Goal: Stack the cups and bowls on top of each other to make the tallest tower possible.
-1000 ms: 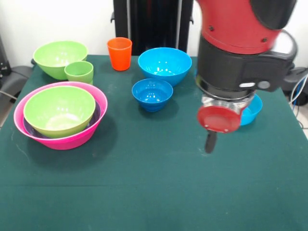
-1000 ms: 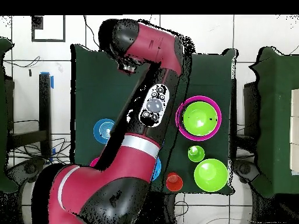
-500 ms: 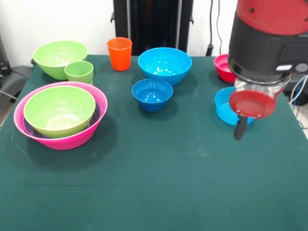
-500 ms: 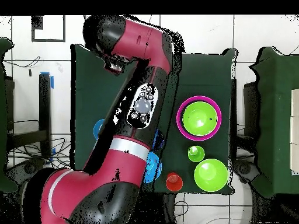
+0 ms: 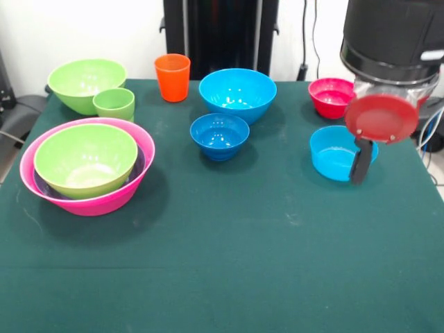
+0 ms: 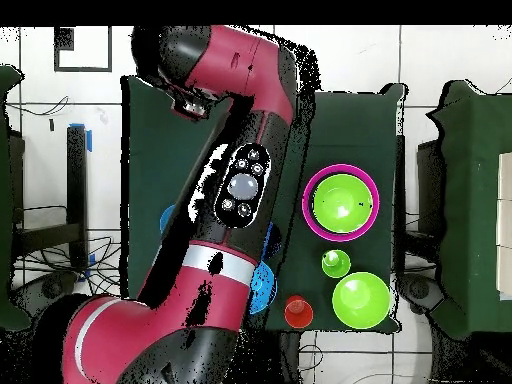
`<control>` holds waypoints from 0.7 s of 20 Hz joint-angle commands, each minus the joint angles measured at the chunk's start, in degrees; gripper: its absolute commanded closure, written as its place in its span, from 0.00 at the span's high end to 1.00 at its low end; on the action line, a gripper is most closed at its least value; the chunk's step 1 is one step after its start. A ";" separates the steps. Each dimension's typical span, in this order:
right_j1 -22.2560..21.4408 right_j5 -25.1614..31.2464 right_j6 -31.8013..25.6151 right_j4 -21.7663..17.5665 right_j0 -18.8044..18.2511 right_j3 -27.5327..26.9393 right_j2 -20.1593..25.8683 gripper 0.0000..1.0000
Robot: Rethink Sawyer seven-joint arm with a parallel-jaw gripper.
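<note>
Front view: the gripper [image 5: 361, 166] hangs high in front of the shallow blue bowl [image 5: 336, 152]; only one dark finger shows, so its opening cannot be told, and nothing is seen in it. The small red bowl [image 5: 331, 96] sits just beyond. At left, a lime bowl [image 5: 85, 160] nests in the purple bowl [image 5: 137, 170] inside the pink bowl [image 5: 97, 201]. All look like glossy, thin, stiff plastic, probably light and slippery; the rim seems the best hold.

Overhead view: the arm [image 6: 235, 190] hides the blue bowls; the nested stack is at right, the orange cup [image 6: 297, 312] nearer the base.
</note>
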 commanded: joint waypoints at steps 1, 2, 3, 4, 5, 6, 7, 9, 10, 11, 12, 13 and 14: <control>-0.67 3.28 10.51 -0.83 0.38 7.27 3.59 1.00; -0.58 2.77 10.61 -1.10 0.69 7.96 3.55 1.00; -0.48 2.67 10.64 -1.23 0.74 8.15 3.49 1.00; -0.02 2.41 11.20 -1.31 1.15 8.11 3.38 1.00; 0.07 2.29 11.25 -1.39 1.25 8.27 3.36 1.00; 0.60 2.19 11.78 -1.43 1.46 7.81 3.21 1.00; 0.73 2.15 11.90 -1.49 1.54 7.83 3.14 1.00; 0.88 2.04 12.35 -1.63 1.74 8.07 2.85 1.00; 0.90 2.04 12.53 -1.64 1.76 8.13 2.75 1.00; 0.96 2.05 12.65 -1.62 1.77 8.09 2.70 1.00; 1.35 1.96 13.05 -1.55 1.91 7.80 2.65 1.00; 1.74 1.88 13.45 -1.47 2.06 7.50 2.60 1.00; 1.91 1.56 13.69 -1.42 2.20 7.55 2.59 1.00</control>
